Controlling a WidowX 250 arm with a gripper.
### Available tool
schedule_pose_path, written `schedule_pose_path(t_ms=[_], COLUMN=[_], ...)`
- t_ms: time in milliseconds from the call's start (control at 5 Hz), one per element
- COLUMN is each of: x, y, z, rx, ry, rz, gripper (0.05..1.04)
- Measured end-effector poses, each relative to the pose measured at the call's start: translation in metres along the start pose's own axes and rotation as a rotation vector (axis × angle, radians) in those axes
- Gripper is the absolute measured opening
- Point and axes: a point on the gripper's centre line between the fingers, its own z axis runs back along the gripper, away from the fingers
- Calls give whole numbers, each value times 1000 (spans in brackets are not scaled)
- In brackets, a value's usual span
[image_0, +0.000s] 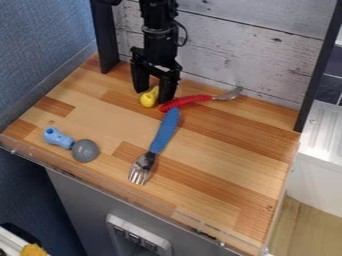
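Clock directions: twelve at the top edge of the view, read outward from the gripper.

Obs. The gripper (153, 94) is hanging low over the wooden counter (224, 162). Its fingers are standing wide apart, gripping nothing that shows. The yellow toy (149, 97) is lying in and just in front of the gap, its rounder end pointing toward seven o'clock. The red-handled tool (188, 101) is lying toward three o'clock, handle end very near the finger on that side; contact cannot be told. The blue-handled fork (165, 132) is extending toward six o'clock, its handle end just beside the red one. The light blue toy (58, 138) and grey ball (85, 150) are sitting close together, toward eight o'clock.

Risks (judgement). The toy is presenting a rounded surface, so closing fingers could be squeezing it out toward seven o'clock if meeting it off-centre. The three-o'clock finger is crowding the red handle: a small sideways error could be pinning or nudging it, and the fork with it. Pressing too low could be scraping the counter.
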Motion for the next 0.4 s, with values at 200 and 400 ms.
schedule_pose_path(t_ms=[200,400], x=[9,18], y=[-1,-7], z=[-5,-6], rx=[2,2], ry=[-5,-10], rz=[-8,30], gripper=[952,682])
